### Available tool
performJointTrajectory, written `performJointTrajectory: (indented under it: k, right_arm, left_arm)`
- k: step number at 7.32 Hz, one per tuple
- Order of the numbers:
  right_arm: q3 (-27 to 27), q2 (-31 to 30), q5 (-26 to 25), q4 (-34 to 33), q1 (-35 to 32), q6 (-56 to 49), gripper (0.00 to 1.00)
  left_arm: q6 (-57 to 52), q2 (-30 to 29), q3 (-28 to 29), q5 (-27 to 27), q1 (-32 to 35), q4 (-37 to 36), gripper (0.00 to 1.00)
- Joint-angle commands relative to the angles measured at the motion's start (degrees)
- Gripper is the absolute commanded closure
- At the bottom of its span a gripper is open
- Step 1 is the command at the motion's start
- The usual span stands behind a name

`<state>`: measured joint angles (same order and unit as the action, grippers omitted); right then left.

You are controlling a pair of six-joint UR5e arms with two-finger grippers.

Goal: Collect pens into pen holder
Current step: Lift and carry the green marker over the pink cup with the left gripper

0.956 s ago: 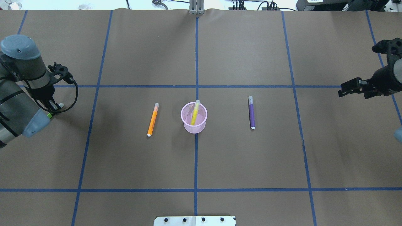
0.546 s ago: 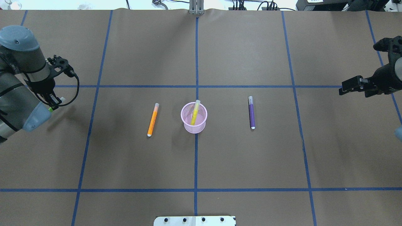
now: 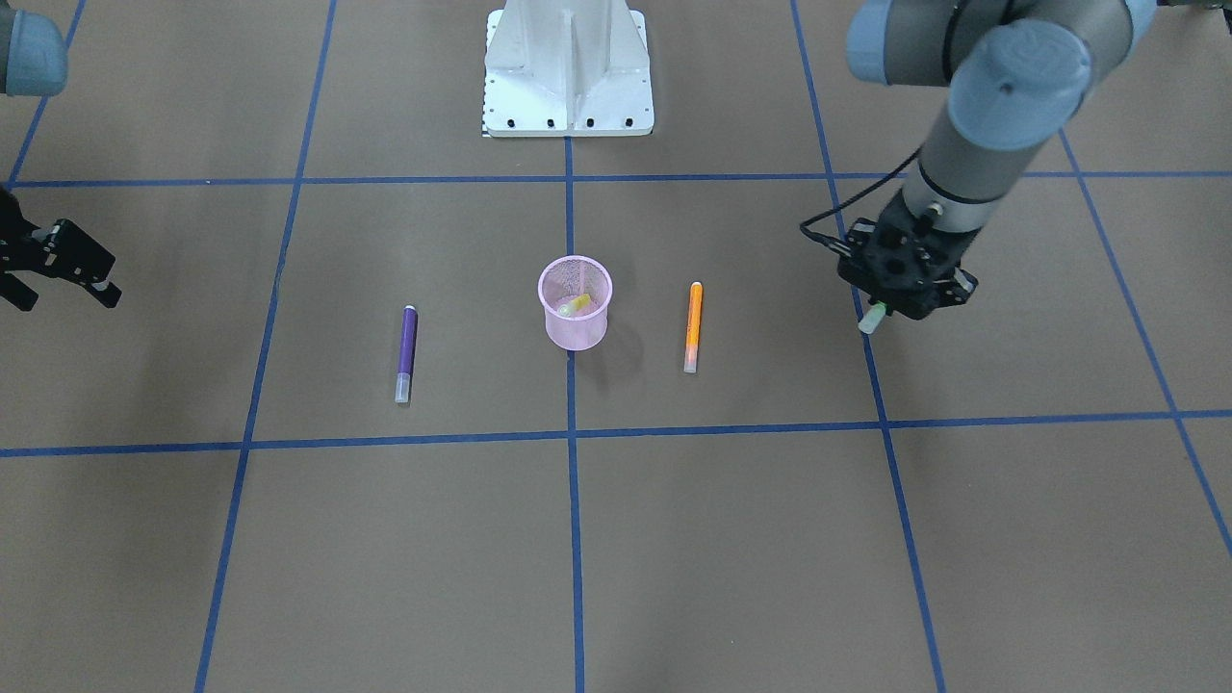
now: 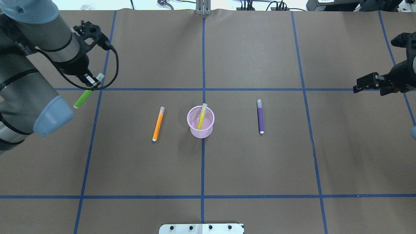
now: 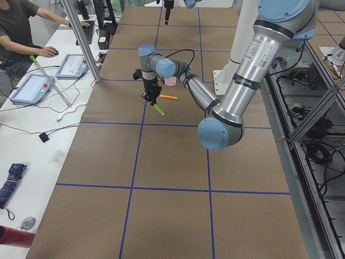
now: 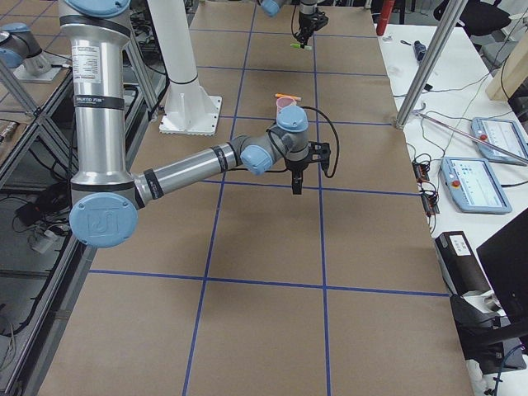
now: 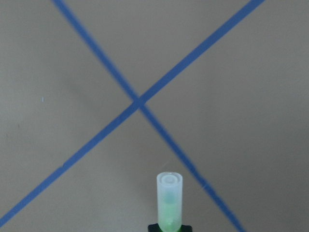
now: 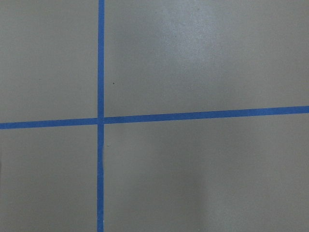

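Well apart: green pen (image 4: 85, 96), pen holder (image 4: 209, 128).

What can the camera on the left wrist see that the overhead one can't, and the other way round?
Only the wrist view: the green pen's pale cap close up, pointing over a crossing of tape lines.
Only the overhead view: the holder with the yellow pen leaning in it, the orange pen and purple pen lying on either side of it, and the right gripper, empty.
Both: the green pen held in the left gripper, over the brown table with its blue tape.
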<state>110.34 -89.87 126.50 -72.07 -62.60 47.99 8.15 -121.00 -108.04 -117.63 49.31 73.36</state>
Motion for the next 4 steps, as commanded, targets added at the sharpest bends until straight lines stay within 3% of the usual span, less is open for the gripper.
performJointTrajectory:
  k: [1,4]
  right_arm:
    - [-0.29,1.1,-0.02,0.09,0.03,0.43,0.01]
    - [-0.65,2.15,-0.02,0.09,0.29,2.63,0.01]
  left_arm:
    - [12.19,-12.36,-0.68,6.75,-8.4,1.77,1.0]
    - [17.82,-15.05,5.71,25.47,-18.26,17.48,1.0]
